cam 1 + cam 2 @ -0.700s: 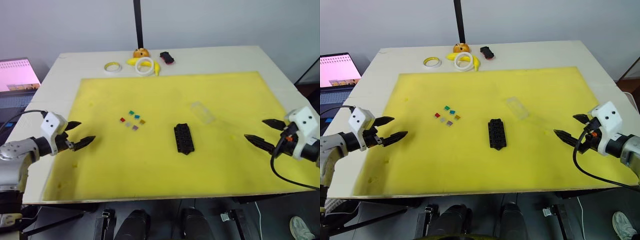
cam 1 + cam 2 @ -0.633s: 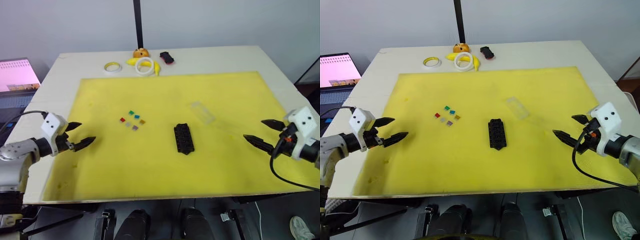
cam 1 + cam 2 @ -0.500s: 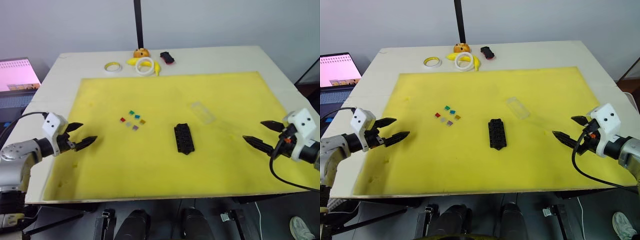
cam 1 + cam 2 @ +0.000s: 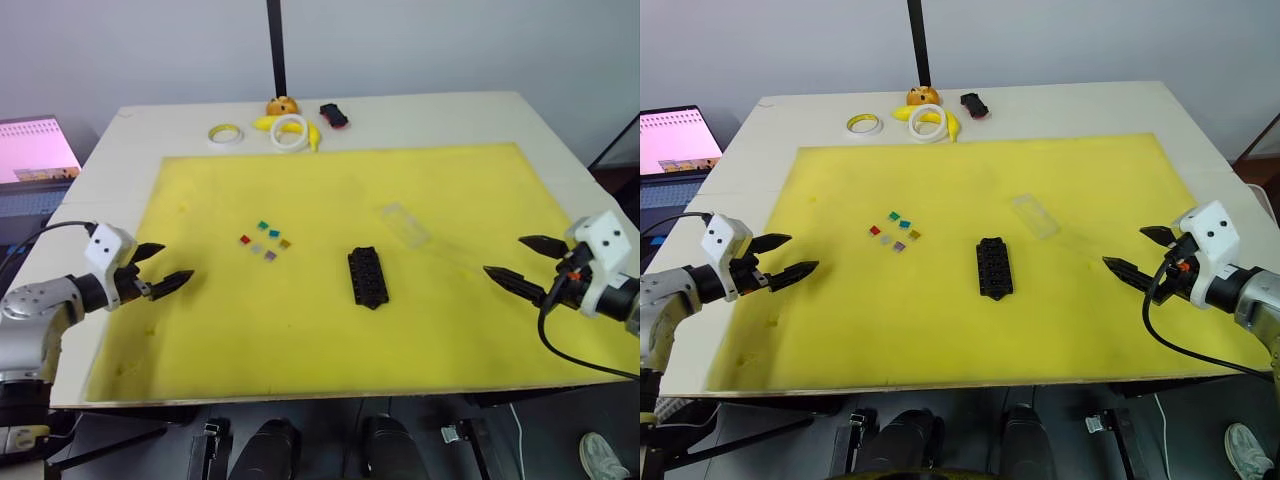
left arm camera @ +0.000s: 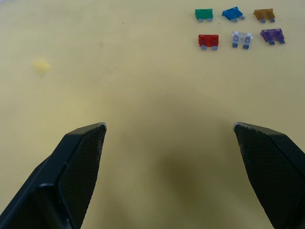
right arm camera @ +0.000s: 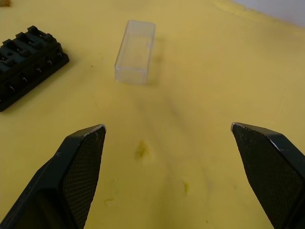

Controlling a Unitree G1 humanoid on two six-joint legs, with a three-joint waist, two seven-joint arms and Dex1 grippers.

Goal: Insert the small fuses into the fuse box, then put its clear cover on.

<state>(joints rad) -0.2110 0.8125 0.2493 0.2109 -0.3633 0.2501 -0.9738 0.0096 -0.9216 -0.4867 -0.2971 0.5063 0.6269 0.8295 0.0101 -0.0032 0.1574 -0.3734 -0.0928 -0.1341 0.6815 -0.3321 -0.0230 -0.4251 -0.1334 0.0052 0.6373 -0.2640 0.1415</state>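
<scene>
Yellow foam mat (image 4: 330, 310) covers most of the pale table (image 4: 560, 150) in the left eye view. The fuse box (image 4: 367, 277) lies near the mat's middle, with the clear cover (image 4: 404, 225) beyond it and toward the right. The small fuses (image 4: 265, 241) sit in a loose cluster to the left of the box, apart from it. The left gripper (image 4: 158, 266) hovers over the mat's left edge with its fingers spread and empty; the right gripper (image 4: 515, 264) hangs over the right side, likewise parted and holding nothing. At the far edge of the table lie a yellow tape ring (image 4: 225, 133), a white tape ring (image 4: 291, 130), a banana (image 4: 312, 136), an orange fruit (image 4: 283, 105) and a black-and-red object (image 4: 334, 115). A laptop screen (image 4: 35, 150) glows pink off the table's left side.

The left wrist view shows the two black fingers (image 5: 78, 162) wide apart over bare mat, with six fuses ahead in two rows: green (image 5: 204, 14), blue (image 5: 232, 13), orange (image 5: 264, 15), red (image 5: 208, 41), grey (image 5: 241, 38) and purple (image 5: 272, 35).

The right wrist view shows spread fingers (image 6: 81, 164) too, the cover (image 6: 135, 51) lying flat ahead and the box's end (image 6: 26, 59) beside it, not touching.
</scene>
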